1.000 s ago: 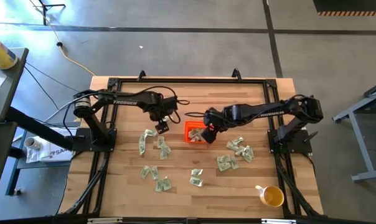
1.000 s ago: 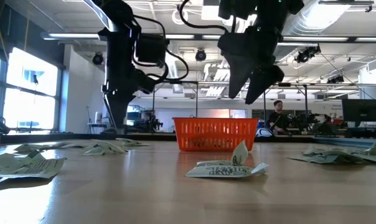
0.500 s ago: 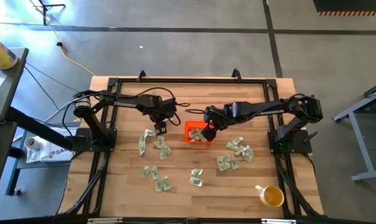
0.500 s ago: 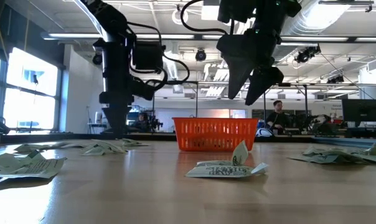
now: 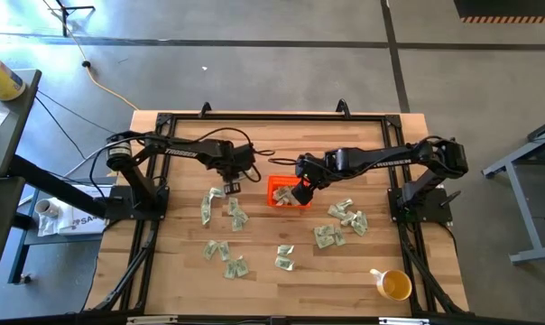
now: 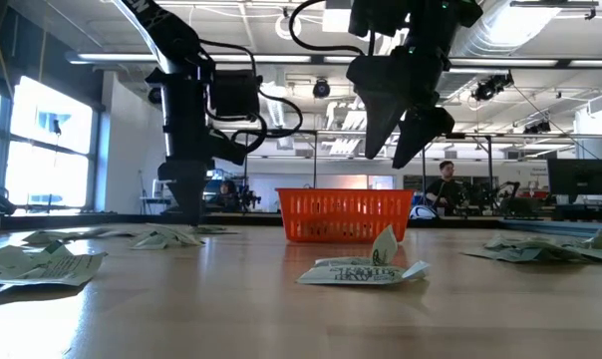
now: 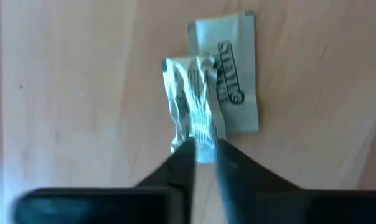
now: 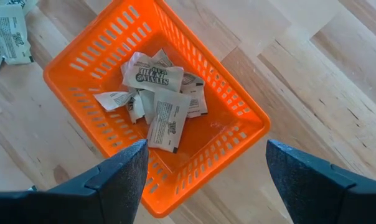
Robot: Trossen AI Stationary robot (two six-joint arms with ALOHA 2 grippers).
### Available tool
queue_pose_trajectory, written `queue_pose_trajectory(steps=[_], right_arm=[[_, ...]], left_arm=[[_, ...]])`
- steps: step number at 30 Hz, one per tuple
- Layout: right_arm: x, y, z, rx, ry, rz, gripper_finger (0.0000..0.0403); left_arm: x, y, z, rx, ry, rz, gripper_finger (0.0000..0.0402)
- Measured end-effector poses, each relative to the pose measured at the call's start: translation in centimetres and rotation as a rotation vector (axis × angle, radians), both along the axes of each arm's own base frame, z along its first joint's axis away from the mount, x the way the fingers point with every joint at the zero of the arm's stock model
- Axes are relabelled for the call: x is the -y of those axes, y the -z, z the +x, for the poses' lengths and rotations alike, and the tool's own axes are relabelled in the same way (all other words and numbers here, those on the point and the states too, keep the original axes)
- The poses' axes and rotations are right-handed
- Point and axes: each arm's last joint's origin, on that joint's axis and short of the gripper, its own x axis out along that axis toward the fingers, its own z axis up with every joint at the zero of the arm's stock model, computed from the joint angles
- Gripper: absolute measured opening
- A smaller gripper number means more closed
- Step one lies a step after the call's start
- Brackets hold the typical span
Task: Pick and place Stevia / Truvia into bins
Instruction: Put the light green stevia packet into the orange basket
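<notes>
Pale green and white Stevia packets lie scattered over the wooden table, among them a cluster at the left (image 5: 207,209) and one at the right (image 5: 349,217). My left gripper (image 5: 229,188) is down at the tabletop left of the orange bin (image 5: 274,191), shut on a crumpled packet (image 7: 191,106) that lies partly over a flat packet (image 7: 235,74). My right gripper (image 5: 300,194) hangs open above the bin (image 8: 101,68), which holds several packets (image 8: 157,93). In the low view the right gripper (image 6: 396,150) is well clear of the bin's rim (image 6: 343,215). My left gripper pinches the crumpled packet's near end (image 7: 203,140) between its two fingertips. The fingers come from above, pointing steeply down. The paper is bunched and creased at the pinch, and the packet sits at table level, its far part resting over the flat packet.
More packets lie toward the near edge (image 5: 235,267) (image 5: 284,257) and right of the bin (image 5: 328,236). A yellow cup (image 5: 394,285) stands at the near right corner. A black frame (image 5: 272,117) runs round the table's far side. People and benches show in the room beyond.
My left gripper has sunk to the tabletop, rolled a little about its own axis, and shut on the crumpled packet. My right gripper has stayed open above the bin.
</notes>
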Motion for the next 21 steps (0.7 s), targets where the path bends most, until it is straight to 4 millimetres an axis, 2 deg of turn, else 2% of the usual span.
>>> queue_pose_trajectory(steps=[3, 9, 15, 18, 21], right_arm=[[0.0, 0.0, 0.0, 0.000, 0.000, 0.000, 0.0311], [0.0, 0.0, 0.0, -0.001, -0.004, -0.002, 0.0311], [0.0, 0.0, 0.0, -0.002, -0.012, -0.005, 0.0311], [0.1, 0.0, 0.0, -0.004, -0.020, -0.009, 0.0311], [0.4, 0.0, 0.0, -0.004, -0.015, -0.005, 0.0311]], left_arm=[[0.0, 0.0, 0.0, 0.002, -0.002, 0.007, 0.0022], [0.0, 0.0, -0.3, -0.040, -0.007, 0.024, 0.0046], [0.5, 0.2, -1.0, -0.088, -0.007, -0.091, 0.0028], [0.8, 0.2, -1.1, -0.091, -0.061, -0.120, 0.0054], [0.8, 0.2, -1.2, -0.098, -0.090, -0.101, 0.0116]])
